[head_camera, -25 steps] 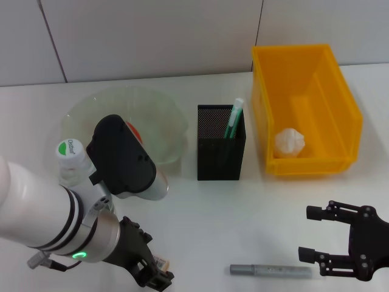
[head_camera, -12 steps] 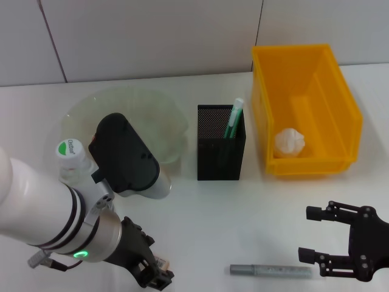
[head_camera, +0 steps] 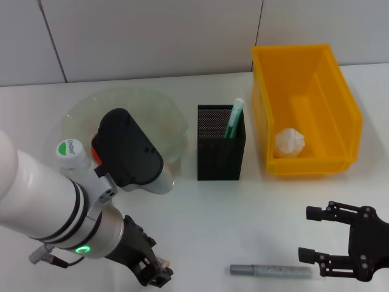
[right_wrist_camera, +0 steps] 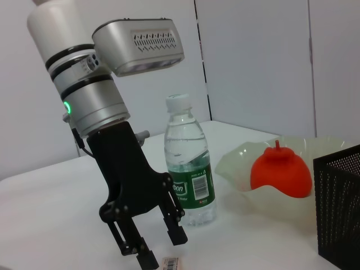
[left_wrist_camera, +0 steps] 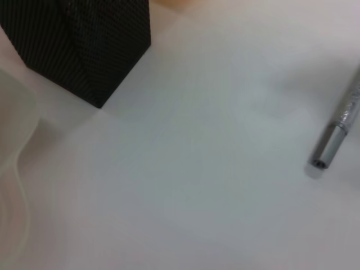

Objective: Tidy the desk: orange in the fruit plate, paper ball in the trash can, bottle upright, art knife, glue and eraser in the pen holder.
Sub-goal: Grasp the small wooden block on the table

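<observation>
My left pincer (right_wrist_camera: 160,247) hangs released over the eraser (right_wrist_camera: 170,262) on the worktop (head_camera: 243,207); right pincer (head_camera: 321,240) idles, released.

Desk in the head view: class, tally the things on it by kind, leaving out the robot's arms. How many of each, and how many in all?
Containers: 3 (fruit plate, pen holder, trash can)
Stationery: 3 (silver art knife, green-and-white stick in the pen holder, eraser)
Fruit: 1 (orange)
Bottles: 1 (bottle)
Paper balls: 1 (paper ball)
Total: 9
</observation>
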Robot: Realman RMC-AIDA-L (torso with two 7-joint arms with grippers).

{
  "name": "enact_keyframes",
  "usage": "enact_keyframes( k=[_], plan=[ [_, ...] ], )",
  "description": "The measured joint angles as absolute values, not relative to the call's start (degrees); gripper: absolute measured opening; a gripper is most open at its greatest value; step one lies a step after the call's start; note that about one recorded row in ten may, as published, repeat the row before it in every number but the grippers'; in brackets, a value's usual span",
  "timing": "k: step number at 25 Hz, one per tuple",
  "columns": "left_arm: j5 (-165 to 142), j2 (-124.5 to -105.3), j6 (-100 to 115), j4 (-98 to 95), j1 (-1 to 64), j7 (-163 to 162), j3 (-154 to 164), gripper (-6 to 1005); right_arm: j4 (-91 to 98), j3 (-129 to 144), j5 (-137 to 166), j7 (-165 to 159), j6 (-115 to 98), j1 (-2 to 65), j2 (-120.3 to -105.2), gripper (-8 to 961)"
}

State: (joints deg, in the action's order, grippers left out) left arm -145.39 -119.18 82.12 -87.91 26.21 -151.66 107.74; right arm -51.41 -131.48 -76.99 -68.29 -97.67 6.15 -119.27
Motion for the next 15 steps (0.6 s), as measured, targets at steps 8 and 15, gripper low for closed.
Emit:
enact_keyframes(
  k=[8,15],
  plan=[
    [-145.2,-119.18,83.1,-87.6,27.6,-152.9,108.0,588,-51.4,-131.5,-77.1,-68.3,-97.7,6.2,-119.27,793],
    [-145.7,-119.18,82.3,-86.3,28.1,-153.3,108.7,574,-51.3,-131.5,-77.1,-68.3,-97.6,6.2,-119.27,793]
  ],
)
